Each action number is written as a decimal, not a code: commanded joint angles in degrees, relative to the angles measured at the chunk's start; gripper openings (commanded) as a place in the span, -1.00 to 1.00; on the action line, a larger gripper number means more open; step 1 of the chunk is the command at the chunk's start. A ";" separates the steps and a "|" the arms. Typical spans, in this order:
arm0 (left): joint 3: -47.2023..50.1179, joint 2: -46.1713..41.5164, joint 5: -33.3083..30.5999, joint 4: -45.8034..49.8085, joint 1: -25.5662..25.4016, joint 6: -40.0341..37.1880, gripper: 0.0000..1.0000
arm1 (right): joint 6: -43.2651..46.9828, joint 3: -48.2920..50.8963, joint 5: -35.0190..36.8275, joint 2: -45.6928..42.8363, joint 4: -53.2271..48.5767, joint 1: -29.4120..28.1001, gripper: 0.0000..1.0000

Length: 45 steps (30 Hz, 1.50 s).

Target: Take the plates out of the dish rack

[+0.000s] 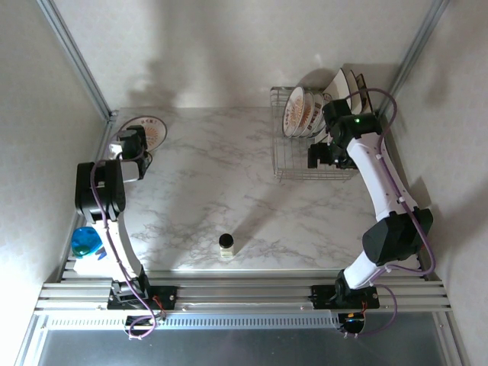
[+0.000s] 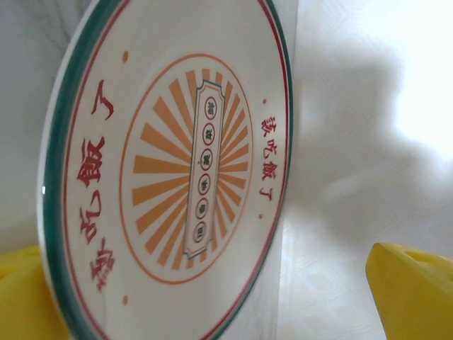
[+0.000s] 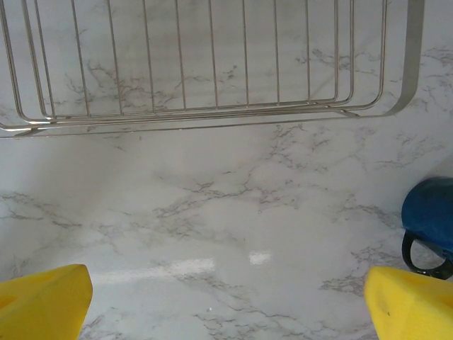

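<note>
Nearest me, a small dark-capped bottle (image 1: 226,244) stands alone on the marble table (image 1: 213,191).

Further in on the left, the left gripper (image 2: 219,297) has its yellow fingers (image 2: 410,283) spread wide, clamping nothing. A round plate (image 2: 170,170) with a teal rim and orange sunburst sits right in front of it, its edge just beside the left-hand finger. From above, that plate (image 1: 145,130) is in the far left corner, already out of the rack. I cannot tell whether it lies flat or leans.

On the right, the right gripper (image 1: 320,156) hovers over the dish rack (image 1: 286,152), jaws fully apart and empty. Its own camera looks past the wire floor to bare marble and a blue cup (image 3: 428,219).

Furthest back, the remaining round plates (image 1: 299,113) stand on edge at the rack's far end, with the square plates (image 1: 347,82) to the right of them.

These look glazed and rigid, so I expect them to be slippery, fairly weighty and quick to chip. I would pinch the upper rim that stands clear of the wires, one finger on each face, and lift straight up.
</note>
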<state>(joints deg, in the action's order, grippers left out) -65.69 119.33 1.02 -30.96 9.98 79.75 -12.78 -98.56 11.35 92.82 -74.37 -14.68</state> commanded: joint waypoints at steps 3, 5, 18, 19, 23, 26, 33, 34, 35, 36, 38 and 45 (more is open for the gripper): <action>3.84 -4.10 -3.42 8.08 0.57 -0.59 0.99 | 1.07 1.81 -0.66 -2.63 1.74 -0.40 0.98; 4.95 -5.56 -3.99 8.53 0.57 -0.92 0.99 | 1.52 2.22 -0.95 -3.03 2.13 -0.29 0.98; 4.06 -19.80 -5.31 21.76 -5.00 -31.86 0.99 | 4.16 3.81 -4.74 -4.20 10.51 -0.29 0.98; 3.76 -21.70 -5.35 23.99 -5.97 -36.75 0.99 | 4.40 3.12 -4.84 -3.61 11.20 -0.40 0.98; 1.95 -28.08 -1.80 32.59 -7.69 -52.34 0.99 | 5.56 -0.53 -3.49 -0.19 13.65 -0.37 0.98; -1.93 -31.21 0.26 42.75 -8.11 -60.08 0.99 | 6.00 -5.25 -3.07 3.94 14.87 -0.36 0.98; -15.05 -28.76 -3.72 66.70 -12.31 -73.38 0.99 | 5.74 -29.48 -3.51 22.06 12.50 -0.53 0.91; -15.63 -28.18 -4.62 68.00 -12.94 -74.62 0.99 | 5.74 -34.06 -3.23 25.08 11.42 -0.54 0.91; -16.23 -27.70 -5.47 69.21 -13.38 -75.71 0.99 | 5.68 -39.70 -3.05 28.95 9.87 -0.65 0.90; -16.37 -27.36 -5.87 69.61 -13.66 -76.40 0.99 | 5.61 -46.10 -2.79 32.16 7.95 -0.83 0.90; -16.38 -26.89 -5.49 69.89 -13.67 -77.30 0.99 | 5.58 -57.55 -2.27 39.44 4.46 -1.03 0.88; -16.22 -27.15 -3.24 71.29 -14.52 -77.90 0.99 | 5.66 -54.14 -1.43 42.85 16.35 -1.13 0.79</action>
<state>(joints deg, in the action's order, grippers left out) -81.08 92.68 -1.98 36.93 -4.01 3.99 -7.66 -155.89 8.43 136.79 -63.16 -15.49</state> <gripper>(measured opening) 0.995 0.901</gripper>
